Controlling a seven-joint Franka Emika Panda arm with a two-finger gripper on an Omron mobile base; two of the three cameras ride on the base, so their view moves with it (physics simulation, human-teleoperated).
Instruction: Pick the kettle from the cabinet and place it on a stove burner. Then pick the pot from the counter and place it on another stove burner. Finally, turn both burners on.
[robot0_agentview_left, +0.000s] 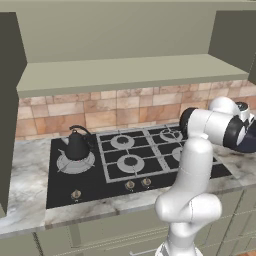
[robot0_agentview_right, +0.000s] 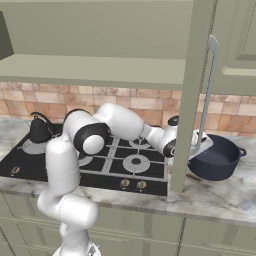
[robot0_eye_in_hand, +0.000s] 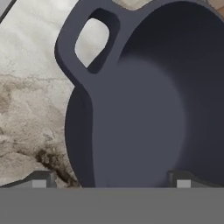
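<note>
Straddling the near rim of the wide navy round pot on the marbled grey-white stone counter right of the stove, the gripper stands spread wide, grasping nothing; lowering squarely before clenching should secure the wall.

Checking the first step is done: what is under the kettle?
The kettle stands on the large silvery burner at the cooktop's left end, whose rim and prongs show around it. The burner's centre is covered by the kettle's base.
</note>
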